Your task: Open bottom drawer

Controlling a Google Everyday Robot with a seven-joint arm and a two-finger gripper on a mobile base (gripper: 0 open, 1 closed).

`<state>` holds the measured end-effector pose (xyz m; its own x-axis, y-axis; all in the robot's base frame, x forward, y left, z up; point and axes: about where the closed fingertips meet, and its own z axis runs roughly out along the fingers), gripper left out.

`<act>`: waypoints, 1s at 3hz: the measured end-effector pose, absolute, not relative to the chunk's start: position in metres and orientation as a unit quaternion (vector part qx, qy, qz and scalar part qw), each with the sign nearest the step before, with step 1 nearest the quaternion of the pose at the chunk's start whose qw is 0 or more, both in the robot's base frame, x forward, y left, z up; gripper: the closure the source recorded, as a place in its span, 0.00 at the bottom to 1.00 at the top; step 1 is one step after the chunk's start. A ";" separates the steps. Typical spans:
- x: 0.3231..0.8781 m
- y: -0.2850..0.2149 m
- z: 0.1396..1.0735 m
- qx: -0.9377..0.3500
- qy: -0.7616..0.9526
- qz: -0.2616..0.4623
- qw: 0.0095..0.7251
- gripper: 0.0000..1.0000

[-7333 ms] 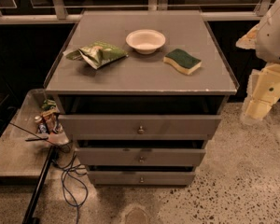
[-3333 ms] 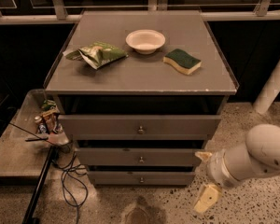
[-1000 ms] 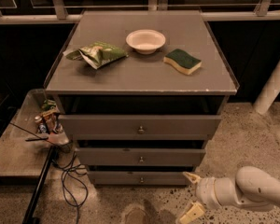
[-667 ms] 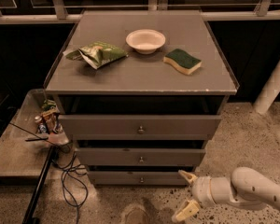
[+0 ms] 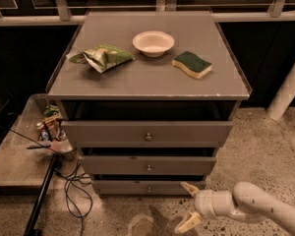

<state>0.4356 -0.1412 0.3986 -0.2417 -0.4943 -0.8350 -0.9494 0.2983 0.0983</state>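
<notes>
Camera view: approach step, no contact yet. The bottom drawer (image 5: pixel 123 187) is the lowest and slimmest of the three fronts in the desk (image 5: pixel 147 85), just above the floor. Its knob (image 5: pixel 148 189) sits mid-front. The front looks pushed in, so I judge the opening itself not yet begun.

My pincer (image 5: pixel 188 206) hangs low, a bit out in front of the bottom drawer's right end, not touching. Its fingers (image 5: pixel 189 188) are spread apart with nothing between them. One tip points up toward the drawer's right corner and the other droops toward the floor, so the gap runs roughly vertical.

My arm (image 5: pixel 258 208) comes in from the right of the bottom drawer, low over the floor, forearm about level, wrist aimed left.

Next move, as I read it: slide left along the front until the knob lies between the tips, go in, close on it, then pull straight out from the desk. The knob is small and round, so centring matters, and an off-centre pinch will likely slip. Height matters too, because the middle drawer's knob (image 5: pixel 148 168) sits just above the bottom drawer and looks the same.
</notes>
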 end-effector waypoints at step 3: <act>0.503 -0.157 0.296 -0.434 0.779 0.255 0.374 0.00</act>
<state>0.5032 -0.1572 0.2958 -0.3436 -0.4849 -0.8043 -0.8664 0.4942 0.0722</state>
